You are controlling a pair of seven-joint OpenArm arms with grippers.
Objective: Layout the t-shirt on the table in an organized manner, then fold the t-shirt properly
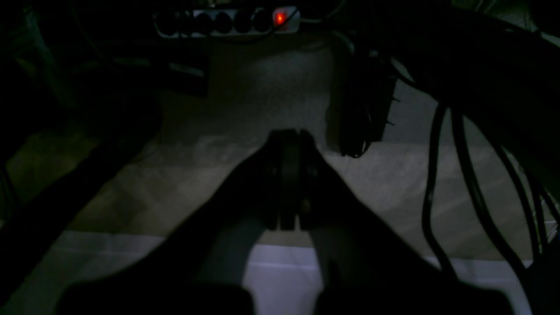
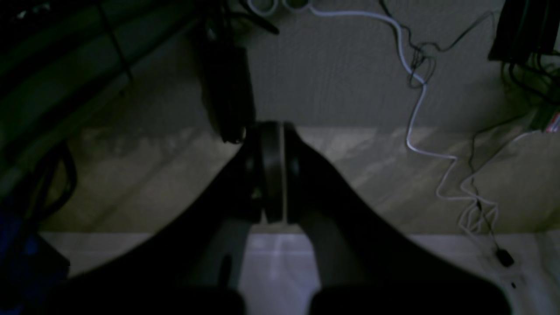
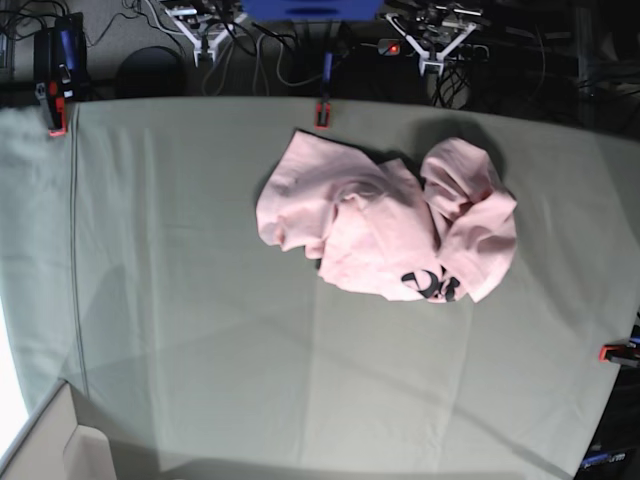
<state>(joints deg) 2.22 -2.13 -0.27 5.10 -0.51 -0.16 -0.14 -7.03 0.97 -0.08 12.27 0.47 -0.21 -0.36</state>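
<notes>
The pale pink t-shirt (image 3: pixel 385 220) lies crumpled in a heap on the far right-of-centre part of the table (image 3: pixel 200 300), with a bit of black lettering (image 3: pixel 430 283) showing at its near edge. The table is covered in grey-green cloth. Neither wrist view shows the shirt or the table; both look down at a dim floor. My left gripper (image 1: pixel 289 140) has its jaws pressed together and holds nothing. My right gripper (image 2: pixel 273 131) is likewise shut and empty. Both arms sit beyond the table's far edge, the left arm (image 3: pixel 440 30) and the right arm (image 3: pixel 205 30).
Red clamps hold the cloth at the far edge (image 3: pixel 322 113), far left corner (image 3: pixel 57 120) and right edge (image 3: pixel 615 352). A power strip with a lit red switch (image 1: pixel 280 18) and black cables (image 1: pixel 463 175) lie below. A white cable (image 2: pixel 415 109) trails over the floor. A cardboard box (image 3: pixel 50 440) stands near left.
</notes>
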